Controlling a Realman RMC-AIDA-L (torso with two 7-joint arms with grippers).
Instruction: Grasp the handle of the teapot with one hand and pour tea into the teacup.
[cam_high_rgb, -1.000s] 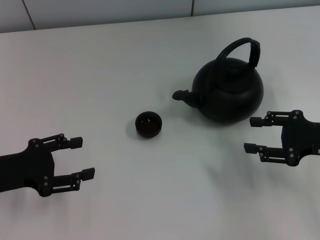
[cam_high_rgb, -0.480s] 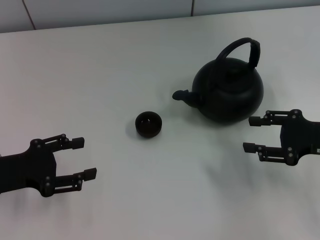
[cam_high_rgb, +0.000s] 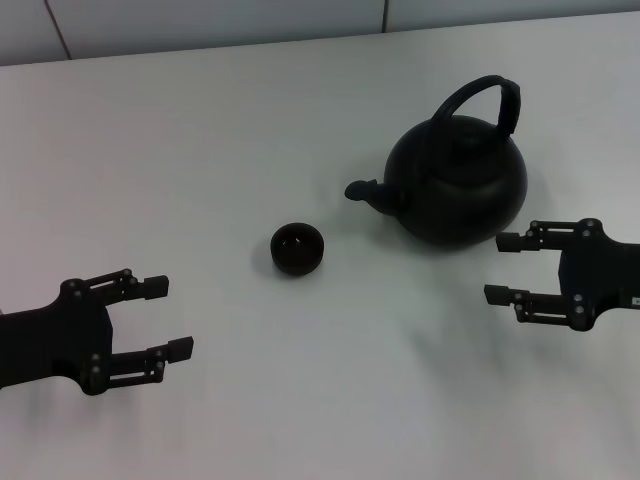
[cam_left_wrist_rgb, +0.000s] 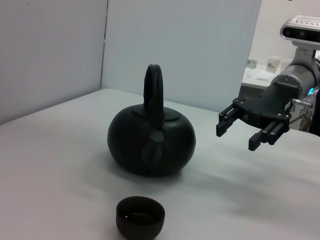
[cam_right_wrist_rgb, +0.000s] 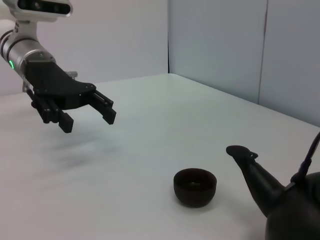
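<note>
The matte black teapot (cam_high_rgb: 458, 182) stands on the white table at the right, its short spout pointing left toward the teacup. Its arched black handle (cam_high_rgb: 486, 98) stands upright over the lid. The teapot also shows in the left wrist view (cam_left_wrist_rgb: 151, 142) and partly in the right wrist view (cam_right_wrist_rgb: 280, 200). The small black teacup (cam_high_rgb: 297, 248) sits left of the spout, seen too in the wrist views (cam_left_wrist_rgb: 140, 217) (cam_right_wrist_rgb: 195, 187). My right gripper (cam_high_rgb: 505, 268) is open, just right of and in front of the teapot, apart from it. My left gripper (cam_high_rgb: 165, 317) is open at the front left.
The white table (cam_high_rgb: 200, 150) runs to a pale wall at the back. The left wrist view shows a cluttered surface with small cups (cam_left_wrist_rgb: 272, 63) far off behind the right arm.
My right gripper has not moved. The left gripper, teapot and teacup have not moved.
</note>
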